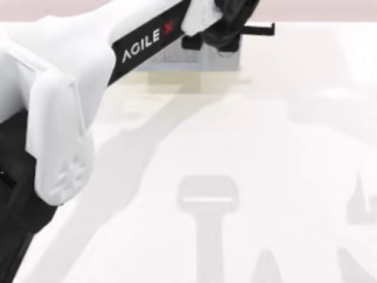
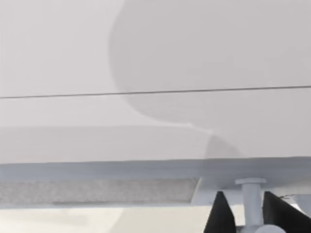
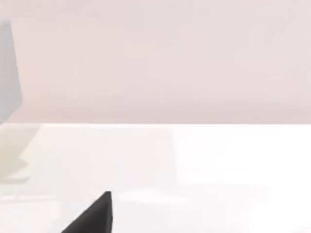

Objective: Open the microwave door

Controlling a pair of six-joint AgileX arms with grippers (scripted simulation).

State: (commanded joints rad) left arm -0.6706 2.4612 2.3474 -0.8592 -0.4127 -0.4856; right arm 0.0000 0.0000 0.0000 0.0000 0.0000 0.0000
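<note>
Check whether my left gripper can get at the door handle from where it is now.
Probably yes. In the left wrist view the left gripper has a dark finger on each side of the pale handle at the door edge, nothing between them. Whether the fingers have closed on it, I cannot tell.

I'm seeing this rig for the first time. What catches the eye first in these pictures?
The big white left arm fills the top view's left side, reaching to the far edge of the table. There the left gripper straddles the pale handle of the microwave door, a dark finger on each side. The right arm shows only a dark fingertip in the right wrist view.
</note>
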